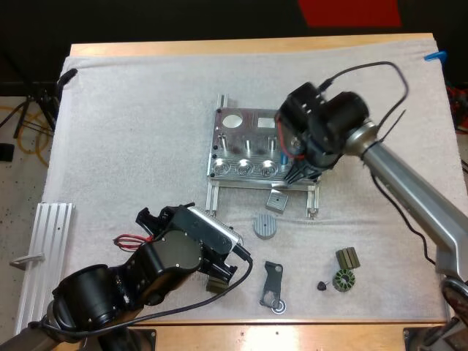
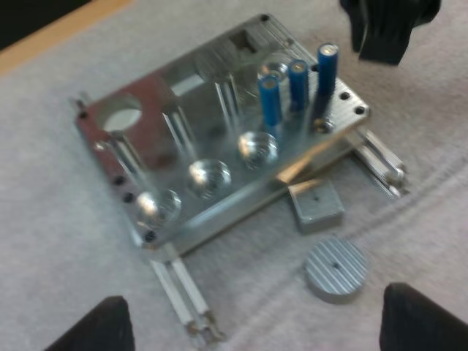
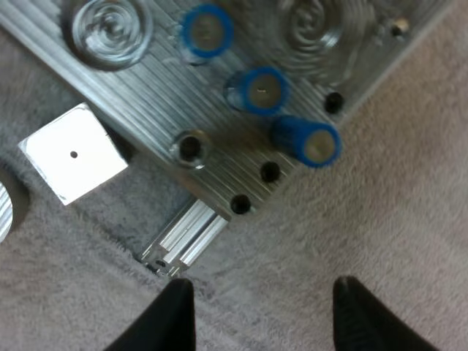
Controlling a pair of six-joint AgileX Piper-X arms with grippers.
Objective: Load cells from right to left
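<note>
The metal fixture (image 1: 245, 146) lies mid-mat. Three blue cylinders (image 2: 269, 102) (image 2: 297, 84) (image 2: 327, 69) stand upright in holes at its right end; three round cups along its front edge hold nothing. My right gripper (image 3: 263, 322) hovers open just off that right front corner, beside the nearest blue cylinder (image 3: 307, 142), nothing between its fingers (image 3: 175, 314). In the high view the right gripper (image 1: 300, 172) hangs at the same corner. My left gripper (image 2: 256, 336) is open, well short of the fixture (image 2: 212, 146), high near the table's front edge (image 1: 223, 274).
A small square metal block (image 1: 277, 200) and a ribbed metal disc (image 1: 265, 225) lie in front of the fixture. A black bracket (image 1: 272, 285), a small black knob (image 1: 322, 285), a round wound part (image 1: 343, 281) and a small dark block (image 1: 347, 257) lie front right. An aluminium rail (image 1: 44, 256) lies left.
</note>
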